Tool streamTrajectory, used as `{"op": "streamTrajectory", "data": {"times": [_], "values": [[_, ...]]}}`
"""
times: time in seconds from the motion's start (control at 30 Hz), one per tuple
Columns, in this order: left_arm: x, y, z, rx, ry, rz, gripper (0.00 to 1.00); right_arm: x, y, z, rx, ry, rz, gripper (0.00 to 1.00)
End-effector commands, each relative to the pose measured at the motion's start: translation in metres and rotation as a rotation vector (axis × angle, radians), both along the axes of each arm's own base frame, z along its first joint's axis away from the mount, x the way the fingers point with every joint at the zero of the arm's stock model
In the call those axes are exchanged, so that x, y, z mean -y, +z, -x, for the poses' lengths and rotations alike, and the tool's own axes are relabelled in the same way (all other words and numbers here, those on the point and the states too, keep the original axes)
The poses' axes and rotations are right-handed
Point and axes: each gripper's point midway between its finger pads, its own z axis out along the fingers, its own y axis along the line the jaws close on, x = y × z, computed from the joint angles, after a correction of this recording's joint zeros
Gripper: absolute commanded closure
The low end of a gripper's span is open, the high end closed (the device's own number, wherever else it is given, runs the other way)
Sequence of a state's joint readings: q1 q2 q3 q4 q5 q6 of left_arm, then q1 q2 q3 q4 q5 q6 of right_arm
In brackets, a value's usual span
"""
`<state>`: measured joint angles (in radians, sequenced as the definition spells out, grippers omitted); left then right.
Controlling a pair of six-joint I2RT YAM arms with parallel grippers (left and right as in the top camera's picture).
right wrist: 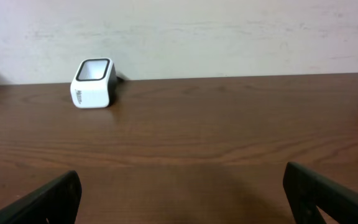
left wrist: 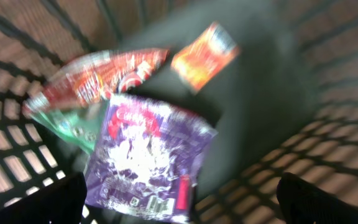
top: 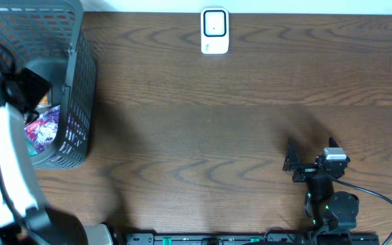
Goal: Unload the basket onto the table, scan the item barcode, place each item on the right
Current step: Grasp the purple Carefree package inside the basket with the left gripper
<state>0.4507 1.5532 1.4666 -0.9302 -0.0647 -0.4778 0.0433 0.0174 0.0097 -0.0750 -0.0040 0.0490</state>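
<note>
The purple, white-printed packet (left wrist: 145, 155) lies lengthwise up the left wrist view in the basket (left wrist: 14, 140), while the left tool (left wrist: 179, 190) and right tool (right wrist: 182, 186) gape wide, empty.

Bare table (top: 203, 129) runs wide between the mesh basket (top: 80, 102), far left, and the scanner (top: 214, 30), far centre. Inside the basket, walls crowd close; packets (left wrist: 143, 155) litter its floor.

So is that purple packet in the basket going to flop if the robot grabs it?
Probably floppy: the purple packet looks like thin, crinkled film. Likely light, since it lies flat across other packets. Its shiny-looking surface may be slippery.
</note>
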Motion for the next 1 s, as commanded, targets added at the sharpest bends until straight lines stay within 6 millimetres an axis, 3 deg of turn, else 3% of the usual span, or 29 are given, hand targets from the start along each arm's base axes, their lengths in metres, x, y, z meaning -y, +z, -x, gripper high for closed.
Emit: {"op": "streamTrajectory", "data": {"times": [0.0,0.23,0.63,0.7,0.77,0.83,0.97], "values": [[0.006,-0.044,-0.002,-0.117,-0.03,0.087,0.02,-0.001,-0.001,0.0,0.0,0.005,-0.014,0.01],[0.013,-0.109,0.002,-0.299,-0.052,0.202,0.02,-0.001,-0.001,0.0,0.0,0.005,-0.014,0.01],[0.008,-0.178,0.036,-0.593,-0.019,0.234,0.03,-0.001,-0.001,0.0,0.0,0.005,-0.014,0.01],[0.011,-0.189,0.041,-0.634,-0.024,0.255,0.22,-0.001,-0.001,0.0,-0.001,0.005,-0.014,0.01],[0.013,-0.196,0.045,-0.663,-0.025,0.27,0.7,-0.001,-0.001,0.0,-0.001,0.005,-0.014,0.01],[0.014,-0.197,0.046,-0.669,-0.025,0.275,0.93,-0.001,-0.001,0.0,-0.001,0.005,-0.014,0.01],[0.012,-0.188,0.042,-0.649,-0.025,0.265,0.93,-0.001,-0.001,0.0,0.0,0.005,-0.014,0.01]]}}
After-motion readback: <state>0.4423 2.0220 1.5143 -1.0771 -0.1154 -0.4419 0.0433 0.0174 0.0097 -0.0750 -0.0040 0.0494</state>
